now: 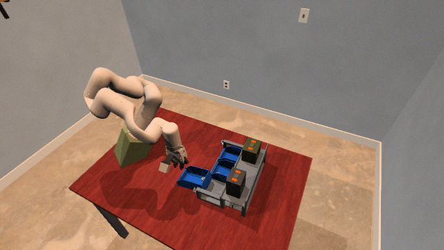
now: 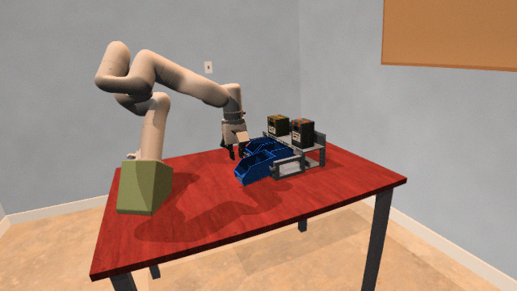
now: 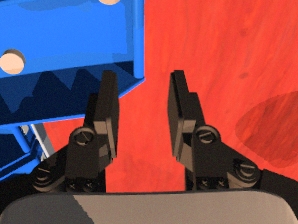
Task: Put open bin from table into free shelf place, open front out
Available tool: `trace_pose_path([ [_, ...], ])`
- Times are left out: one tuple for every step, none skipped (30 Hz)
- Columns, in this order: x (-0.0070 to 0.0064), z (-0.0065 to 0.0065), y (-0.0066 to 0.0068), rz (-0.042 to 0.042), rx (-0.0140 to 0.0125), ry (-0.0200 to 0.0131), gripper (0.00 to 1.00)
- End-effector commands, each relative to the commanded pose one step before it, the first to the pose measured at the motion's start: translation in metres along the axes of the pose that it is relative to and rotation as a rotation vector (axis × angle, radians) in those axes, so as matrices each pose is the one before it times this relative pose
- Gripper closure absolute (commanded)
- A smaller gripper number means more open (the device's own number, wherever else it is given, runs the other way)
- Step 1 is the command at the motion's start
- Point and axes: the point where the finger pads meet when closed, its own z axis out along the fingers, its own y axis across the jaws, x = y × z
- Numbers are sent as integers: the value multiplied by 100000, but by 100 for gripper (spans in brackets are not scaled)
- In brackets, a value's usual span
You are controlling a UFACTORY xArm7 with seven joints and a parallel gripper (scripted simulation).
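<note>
Blue open bin (image 1: 193, 177) sits on the table, rear end against the shelf (image 1: 252, 189) front, long axis pointing into it. Gripper (image 3: 141, 106) hangs beside the bin's outer end, part-open, nothing between its fingers.

Bare table (image 3: 220, 43) lies between and ahead of the gripper's (image 3: 143, 106) parted fingers. The bin's (image 3: 67, 36) wall stands just beside one finger, blocking that side.
</note>
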Motion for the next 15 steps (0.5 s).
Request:
trace_pose_path([
  [78, -107, -88, 18, 219, 235, 67],
  [0, 0, 0, 0, 0, 0, 67],
  [0, 1, 5, 2, 0, -1, 0],
  [0, 0, 0, 0, 0, 0, 0],
  [0, 0, 0, 0, 0, 0, 0],
  [0, 0, 0, 0, 0, 0, 0],
  [0, 0, 0, 0, 0, 0, 0],
  [0, 0, 0, 0, 0, 0, 0],
  [0, 0, 0, 0, 0, 0, 0],
  [0, 0, 0, 0, 0, 0, 0],
  [0, 0, 0, 0, 0, 0, 0],
  [0, 0, 0, 0, 0, 0, 0],
  [0, 0, 0, 0, 0, 0, 0],
  [0, 0, 0, 0, 0, 0, 0],
  [0, 0, 0, 0, 0, 0, 0],
])
